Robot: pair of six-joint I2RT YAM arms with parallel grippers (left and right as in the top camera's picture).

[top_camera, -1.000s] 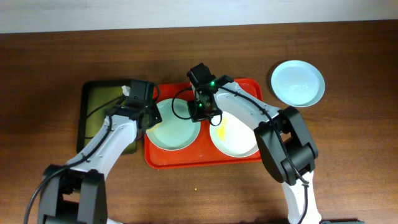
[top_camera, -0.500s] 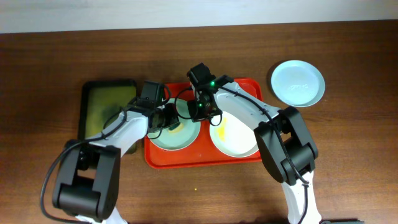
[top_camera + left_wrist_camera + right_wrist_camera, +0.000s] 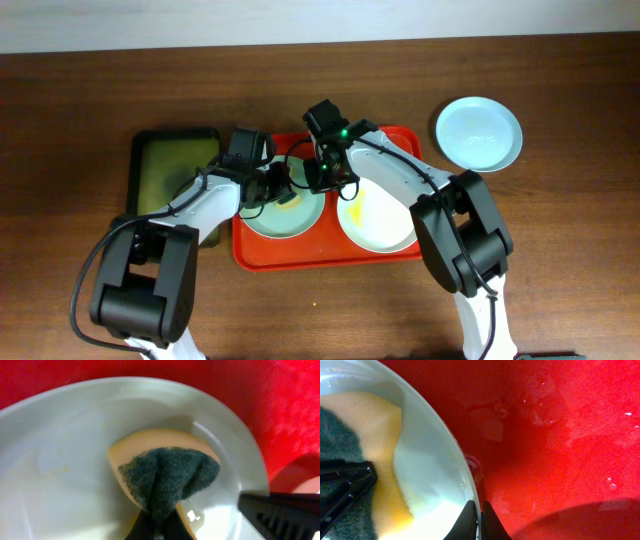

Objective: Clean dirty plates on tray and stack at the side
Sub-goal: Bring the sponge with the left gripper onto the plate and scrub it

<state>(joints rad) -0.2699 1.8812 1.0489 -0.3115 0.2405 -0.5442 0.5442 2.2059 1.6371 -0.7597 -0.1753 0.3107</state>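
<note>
The red tray (image 3: 400,250) holds two plates. The left, pale mint plate (image 3: 262,218) has my left gripper (image 3: 283,190) over it, shut on a yellow sponge with a dark green scouring pad (image 3: 167,472) that presses on the plate (image 3: 60,460). My right gripper (image 3: 322,185) is shut on that plate's right rim (image 3: 451,447), one finger on each side (image 3: 480,515). The white plate (image 3: 380,225) with a yellow smear lies at the tray's right. A third pale blue plate (image 3: 479,133) sits on the table at the far right.
A smaller dark green-black tray (image 3: 170,170) lies left of the red tray. Both arms cross over the red tray's back half. The wooden table (image 3: 320,310) surrounds everything.
My left gripper has moved right from the left plate's left edge farther over that plate with the sponge. The right gripper has stayed on the plate's rim.
</note>
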